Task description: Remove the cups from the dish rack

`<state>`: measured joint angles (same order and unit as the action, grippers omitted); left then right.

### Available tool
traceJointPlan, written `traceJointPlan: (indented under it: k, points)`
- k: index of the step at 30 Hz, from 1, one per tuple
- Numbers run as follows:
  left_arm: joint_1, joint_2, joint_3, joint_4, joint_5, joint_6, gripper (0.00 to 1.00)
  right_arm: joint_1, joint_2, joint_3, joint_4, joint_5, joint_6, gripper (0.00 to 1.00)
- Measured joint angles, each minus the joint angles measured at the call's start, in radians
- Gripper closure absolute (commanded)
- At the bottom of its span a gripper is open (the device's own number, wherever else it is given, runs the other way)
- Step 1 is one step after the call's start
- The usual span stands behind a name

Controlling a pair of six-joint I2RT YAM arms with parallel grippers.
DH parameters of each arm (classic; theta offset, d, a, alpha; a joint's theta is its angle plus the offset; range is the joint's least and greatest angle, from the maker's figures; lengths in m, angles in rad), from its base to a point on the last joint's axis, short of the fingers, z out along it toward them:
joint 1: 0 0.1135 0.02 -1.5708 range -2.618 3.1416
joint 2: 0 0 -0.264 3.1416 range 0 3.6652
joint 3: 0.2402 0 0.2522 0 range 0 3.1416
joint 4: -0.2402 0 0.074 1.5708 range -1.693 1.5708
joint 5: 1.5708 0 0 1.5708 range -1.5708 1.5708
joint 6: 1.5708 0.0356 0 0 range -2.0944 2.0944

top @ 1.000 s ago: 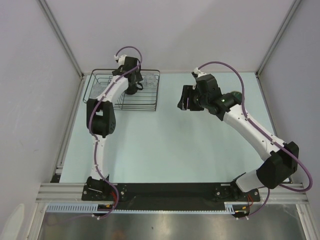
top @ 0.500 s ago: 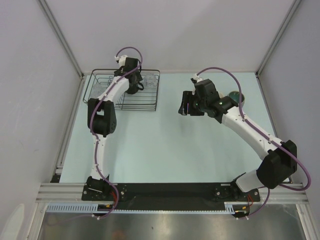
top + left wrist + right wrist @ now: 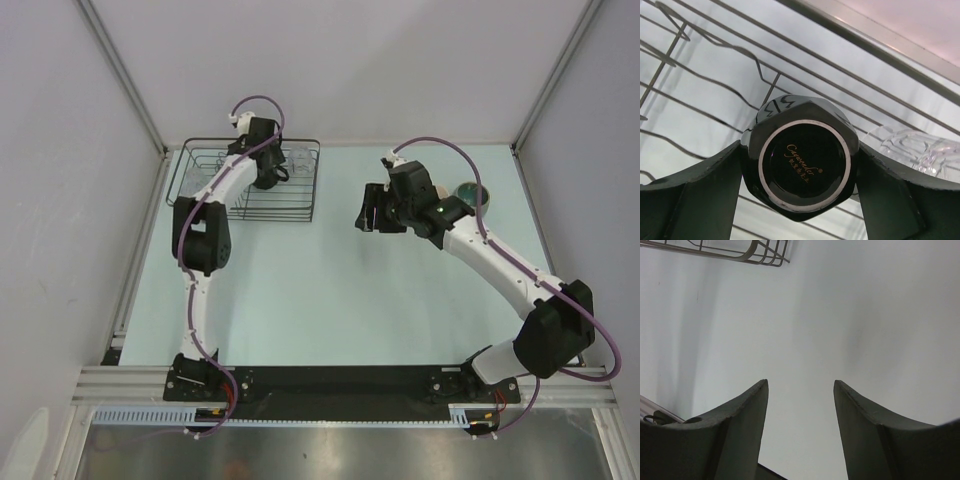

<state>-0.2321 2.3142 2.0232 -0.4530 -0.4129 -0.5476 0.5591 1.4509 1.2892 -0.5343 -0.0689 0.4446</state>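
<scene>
The black wire dish rack (image 3: 181, 176) stands at the table's back left. My left gripper (image 3: 265, 180) reaches down into it and is shut on the small black mug (image 3: 804, 159), which shows its base with a white ring; a finger presses each side. The clear glass tumbler (image 3: 920, 150) lies just right of the mug in the rack (image 3: 715, 80), and shows in the top view (image 3: 299, 160). My right gripper (image 3: 371, 207) is open and empty over the mid table (image 3: 800, 385). The pale green-teal cup (image 3: 469, 193) stands at the back right behind the right arm. The pink cup partly shows just left of the green-teal cup.
Metal frame posts rise at the back corners, and grey walls close the left and right sides. The rack's near corner shows at the top of the right wrist view (image 3: 760, 252). The arm bases sit on the black rail (image 3: 340, 380) at the near edge.
My right arm has shifted slightly toward the near side, uncovering the green-teal cup behind it. My left gripper has stayed in the rack around the black mug.
</scene>
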Motion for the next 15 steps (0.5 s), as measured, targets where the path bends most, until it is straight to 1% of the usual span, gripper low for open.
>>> traceJointPlan:
  k: [4, 15]
  points:
    - [0.0, -0.029, -0.032, -0.011, 0.02, -0.012, 1.0, 0.0, -0.002, -0.018, 0.013, -0.002, 0.007, 0.4]
    - [0.0, -0.057, -0.019, -0.119, 0.035, -0.013, 1.0, 0.0, -0.026, -0.02, 0.042, -0.004, 0.008, 0.4]
